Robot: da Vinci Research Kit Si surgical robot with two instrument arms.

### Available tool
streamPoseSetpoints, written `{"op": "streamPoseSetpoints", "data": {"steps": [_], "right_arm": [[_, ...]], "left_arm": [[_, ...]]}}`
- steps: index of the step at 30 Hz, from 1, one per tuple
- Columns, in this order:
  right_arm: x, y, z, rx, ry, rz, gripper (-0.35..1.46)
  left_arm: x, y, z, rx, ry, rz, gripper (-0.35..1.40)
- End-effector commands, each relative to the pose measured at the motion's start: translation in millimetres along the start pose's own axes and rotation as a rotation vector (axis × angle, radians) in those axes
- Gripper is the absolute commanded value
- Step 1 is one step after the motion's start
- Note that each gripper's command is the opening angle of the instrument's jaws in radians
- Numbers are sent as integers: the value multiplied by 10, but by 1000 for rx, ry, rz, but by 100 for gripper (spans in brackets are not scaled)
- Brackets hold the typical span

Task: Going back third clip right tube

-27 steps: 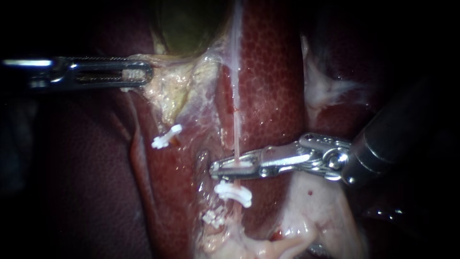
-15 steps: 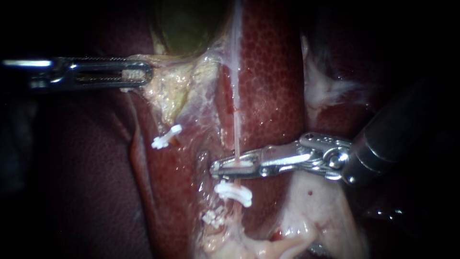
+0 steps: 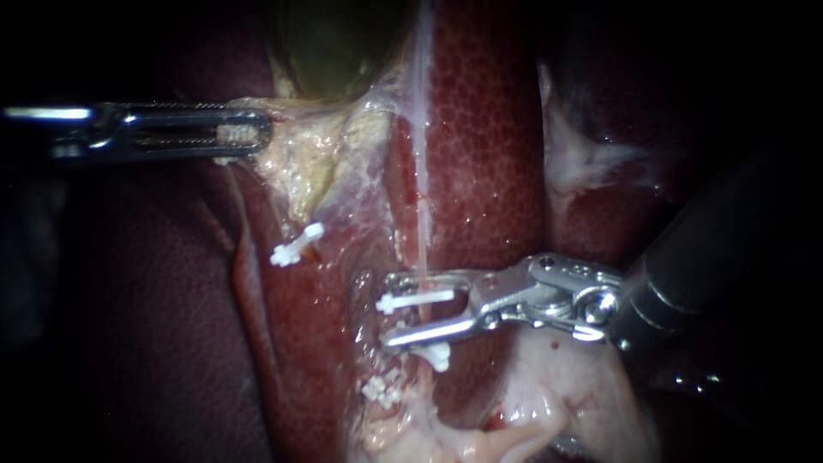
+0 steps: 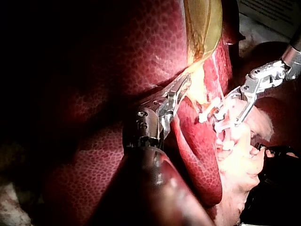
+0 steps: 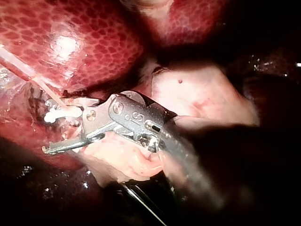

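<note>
Here our right instrument [image 3: 387,309] holds its jaws open, one on each side of the white clip [image 3: 417,298] that sits across the right tube [image 3: 422,223], just above the liver [image 3: 489,154]. Our left instrument [image 3: 257,135] has its jaws clamped on the pale edge of the gallbladder [image 3: 343,43].

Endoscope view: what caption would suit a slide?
Right instrument, jaws open around a white clip on the tube; left instrument gripping pale tissue.

Centre bright, edges black; glare on liver [image 5: 66,47] and right instrument [image 3: 386,309]
</note>
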Motion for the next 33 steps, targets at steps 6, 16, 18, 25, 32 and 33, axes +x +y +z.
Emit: {"op": "streamPoseSetpoints", "data": {"steps": [6, 16, 18, 25, 32, 33], "right_arm": [[8, 27, -25, -72, 11, -62, 60], [10, 25, -58, -68, 5, -109, 60], [13, 20, -65, -64, 4, -119, 60], [37, -7, -103, -68, 2, -179, 60], [74, -36, -131, -63, 10, -240, 60], [78, -39, -132, -61, 15, -244, 60]], "left_arm": [[0, 0, 0, 0, 0, 0, -15], [0, 0, 0, 0, 0, 0, -15], [0, 0, 0, 0, 0, 1, -15], [1, 0, 0, 0, 0, 1, -15], [1, 0, 1, -1, -1, 1, -15], [2, 0, 2, -1, -1, 1, -15]]}}
